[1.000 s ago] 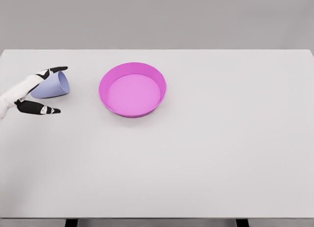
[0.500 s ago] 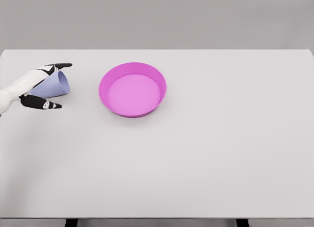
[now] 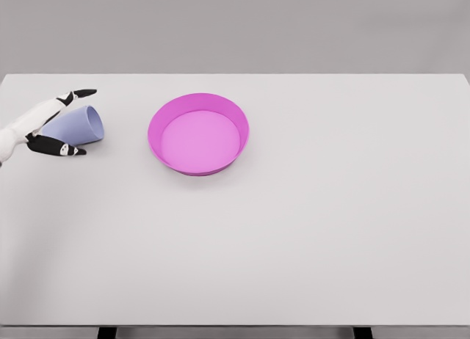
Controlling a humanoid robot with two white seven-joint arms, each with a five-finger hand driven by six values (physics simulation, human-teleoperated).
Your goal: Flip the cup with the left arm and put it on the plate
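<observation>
A pale blue cup [image 3: 78,127] lies on its side near the table's left edge, its mouth turned to the right. My left hand [image 3: 73,122] reaches in from the left around the cup's base end. Its fingers are spread: one black-tipped finger [image 3: 81,94] stretches above the cup and the thumb [image 3: 62,149] lies on the table in front of it. The fingers do not close on the cup. A pink plate [image 3: 198,133] with a raised rim sits to the right of the cup, apart from it. The right arm is out of view.
The white table [image 3: 308,229] spans the whole view, its front edge at the bottom and its back edge against a grey wall. Nothing else stands on it.
My left hand has drawn back to the left and slightly up, with the thumb closer to the cup. The cup and plate have not moved.
</observation>
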